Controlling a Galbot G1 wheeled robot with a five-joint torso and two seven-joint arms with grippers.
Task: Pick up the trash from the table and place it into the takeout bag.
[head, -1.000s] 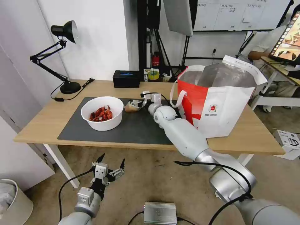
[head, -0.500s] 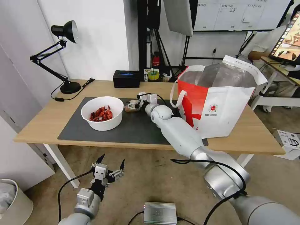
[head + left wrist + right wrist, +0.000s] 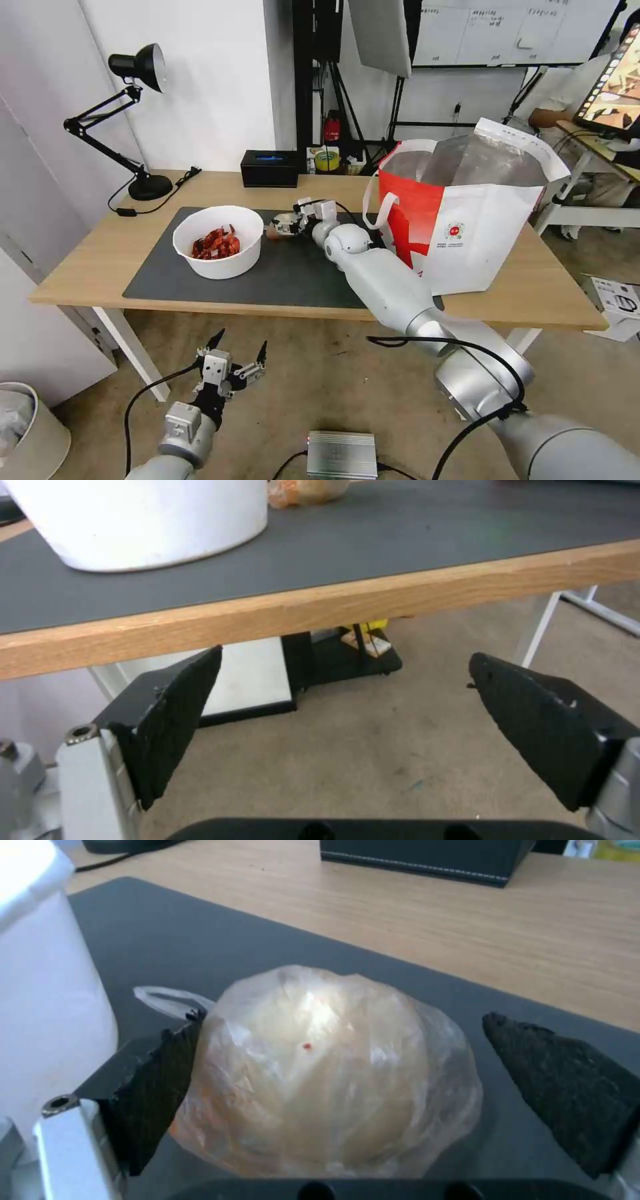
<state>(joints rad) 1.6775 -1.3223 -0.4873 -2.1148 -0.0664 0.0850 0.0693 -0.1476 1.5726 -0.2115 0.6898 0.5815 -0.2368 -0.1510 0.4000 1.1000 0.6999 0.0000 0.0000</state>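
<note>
Right hand (image 3: 283,225) is reached out over the dark grey mat (image 3: 293,273), straddling the beige plastic-wrapped lump (image 3: 327,1075). Fingers spread wide, not yet clamped: one pad (image 3: 157,1090) touches the wrap, the other pad (image 3: 567,1090) sits clear of it. Lump rests on the mat at about 3 o'clock from the white bowl of red shells (image 3: 218,240), just beside it. Takeout bag (image 3: 467,213) stands open on the counter (image 3: 80,260) at 3 o'clock from the lump, well apart, foil lining showing. Black box (image 3: 269,168) sits at 12 o'clock of the mat, not trash.

Left hand (image 3: 230,363) hangs parked below the counter's front edge, fingers open, holding nothing.

Step in hand: grasping the lump, pre-close. Next move calls for closing evenly on the soft wrap without shoving it into the bowl, then lifting high enough to clear the bag rim. Wrap looks slippery and squashy, so a light pinch may slide off.
</note>
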